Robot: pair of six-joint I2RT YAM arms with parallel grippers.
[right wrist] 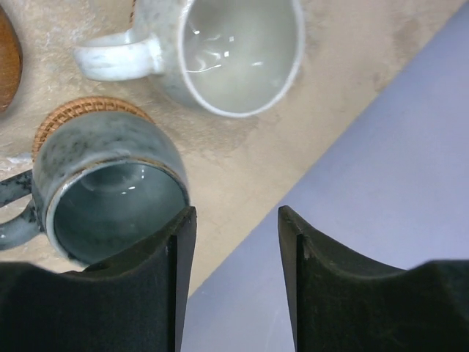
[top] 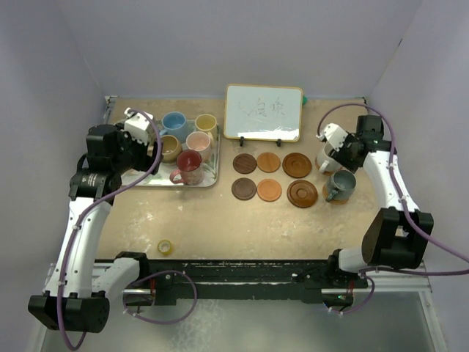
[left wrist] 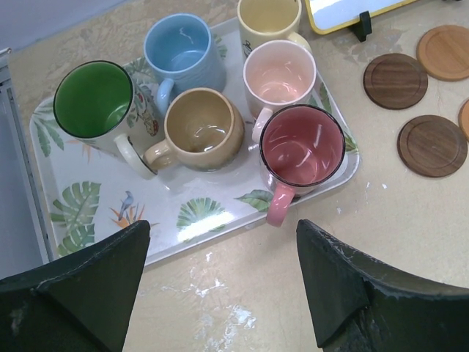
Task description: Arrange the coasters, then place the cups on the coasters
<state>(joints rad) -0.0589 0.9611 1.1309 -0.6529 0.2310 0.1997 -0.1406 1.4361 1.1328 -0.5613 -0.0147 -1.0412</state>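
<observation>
Six cups stand on the leaf-patterned tray (left wrist: 88, 213): green-lined (left wrist: 95, 99), light blue (left wrist: 183, 51), yellow (left wrist: 267, 18), pink (left wrist: 278, 73), tan (left wrist: 204, 128) and red (left wrist: 302, 147). My left gripper (left wrist: 220, 235) (top: 150, 147) hangs open over the tray's near edge, holding nothing. At the right, the grey cup (right wrist: 110, 183) (top: 341, 183) sits on a woven coaster (right wrist: 88, 110), with the white cup (right wrist: 234, 51) (top: 327, 156) beside it. My right gripper (right wrist: 236, 216) (top: 343, 163) is open just beside the grey cup's rim, with nothing between its fingers. Several bare brown coasters (top: 269, 176) lie in two rows mid-table.
A small whiteboard (top: 264, 112) stands on its feet behind the coasters. A yellow tape roll (top: 165, 247) lies near the front edge. The purple side wall (right wrist: 396, 183) runs close to the right of the two cups.
</observation>
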